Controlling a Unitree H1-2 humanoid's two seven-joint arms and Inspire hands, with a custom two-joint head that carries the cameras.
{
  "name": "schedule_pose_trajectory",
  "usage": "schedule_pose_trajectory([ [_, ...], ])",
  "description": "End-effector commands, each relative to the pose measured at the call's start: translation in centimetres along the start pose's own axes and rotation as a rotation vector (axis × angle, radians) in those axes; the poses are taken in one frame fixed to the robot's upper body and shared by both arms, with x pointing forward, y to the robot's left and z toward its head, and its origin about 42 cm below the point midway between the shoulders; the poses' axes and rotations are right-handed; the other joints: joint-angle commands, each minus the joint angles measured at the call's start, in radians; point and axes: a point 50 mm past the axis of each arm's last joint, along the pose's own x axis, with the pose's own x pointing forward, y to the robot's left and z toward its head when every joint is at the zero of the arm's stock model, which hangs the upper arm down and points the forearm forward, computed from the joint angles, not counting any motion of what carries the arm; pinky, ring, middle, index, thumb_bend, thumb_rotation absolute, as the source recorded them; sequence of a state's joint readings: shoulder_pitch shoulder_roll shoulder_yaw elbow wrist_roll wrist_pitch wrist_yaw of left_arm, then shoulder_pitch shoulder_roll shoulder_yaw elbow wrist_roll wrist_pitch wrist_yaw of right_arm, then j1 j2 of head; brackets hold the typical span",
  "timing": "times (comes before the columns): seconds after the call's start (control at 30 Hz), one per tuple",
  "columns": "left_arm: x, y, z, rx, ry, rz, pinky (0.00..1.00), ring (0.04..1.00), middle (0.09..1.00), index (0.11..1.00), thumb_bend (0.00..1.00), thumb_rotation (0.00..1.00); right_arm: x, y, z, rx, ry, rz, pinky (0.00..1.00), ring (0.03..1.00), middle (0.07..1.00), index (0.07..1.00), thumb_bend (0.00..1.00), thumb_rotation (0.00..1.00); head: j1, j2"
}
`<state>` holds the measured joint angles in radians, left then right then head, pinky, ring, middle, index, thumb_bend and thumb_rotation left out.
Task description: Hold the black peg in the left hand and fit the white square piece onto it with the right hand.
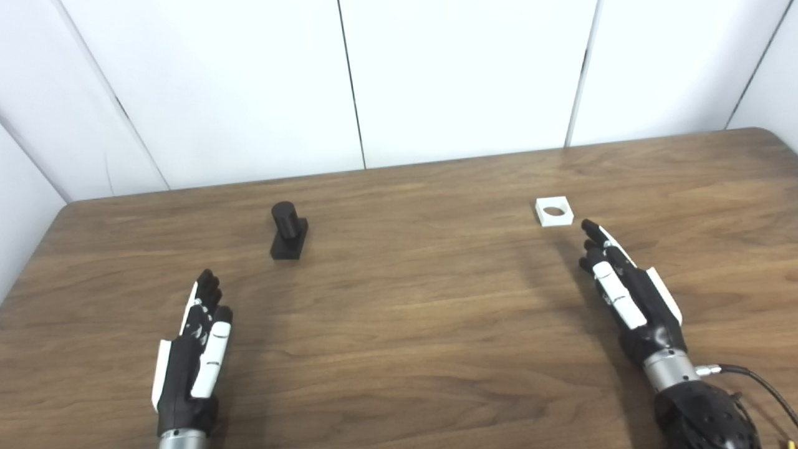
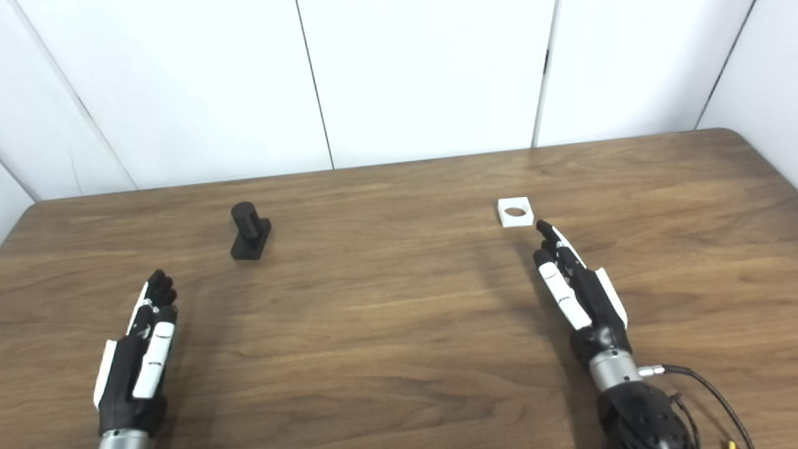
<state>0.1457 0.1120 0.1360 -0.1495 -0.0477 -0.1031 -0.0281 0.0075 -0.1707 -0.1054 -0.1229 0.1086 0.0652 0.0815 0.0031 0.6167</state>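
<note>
left eye view: one black peg, one white square piece, two empty hands.

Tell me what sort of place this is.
Probably a robot test bench in a lab: a bare wooden table against plain white wall panels, holding only a black peg and a white square piece.

The wooden table carries two things, well apart: a black peg standing upright on its base toward the left (its round post pointing up), and a white square with a round hole lying flat toward the right.
</note>
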Motion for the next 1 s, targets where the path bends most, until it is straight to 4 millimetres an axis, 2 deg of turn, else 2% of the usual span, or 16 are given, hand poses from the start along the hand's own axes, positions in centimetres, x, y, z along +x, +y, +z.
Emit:
schedule_pose_trajectory([
  [0.0,-0.7,-0.1,-0.4,0.01,0.004,0.007,1.0,0.996,0.999,0.986,0.51,0.74,0.8,0.2,1.1,0.005,-0.044,0.022,0.93,0.987,0.989,0.938,0.49,0.69,0.001,0.002],
  [0.1,-0.6,-0.1,-0.4,0.008,0.007,0.015,1.0,0.983,0.989,0.978,0.49,0.72,0.9,0.3,1.1,0.013,-0.046,0.025,0.93,0.987,0.987,0.932,0.49,0.66,0.003,0.006],
  [0.6,-0.5,-0.3,-0.1,0.012,0.009,0.036,0.97,0.965,0.973,0.964,0.52,0.67,1.0,0.4,1.1,-0.018,-0.036,0.034,0.91,0.976,0.985,0.925,0.51,0.65,0.04,0.015],
  [0.83,-0.4,-0.4,0.5,0.058,0.03,0.054,1.0,1.0,0.99,0.946,0.53,0.66,1.3,0.5,1.1,-0.016,-0.037,0.038,0.91,0.974,0.982,0.925,0.51,0.65,0.049,0.016],
  [0.97,-0.1,-0.5,0.9,0.112,0.019,0.062,0.98,0.982,0.985,0.945,0.54,0.67,1.4,0.5,1.0,-0.018,-0.04,0.038,0.91,0.972,0.981,0.927,0.52,0.66,0.058,0.015],
])
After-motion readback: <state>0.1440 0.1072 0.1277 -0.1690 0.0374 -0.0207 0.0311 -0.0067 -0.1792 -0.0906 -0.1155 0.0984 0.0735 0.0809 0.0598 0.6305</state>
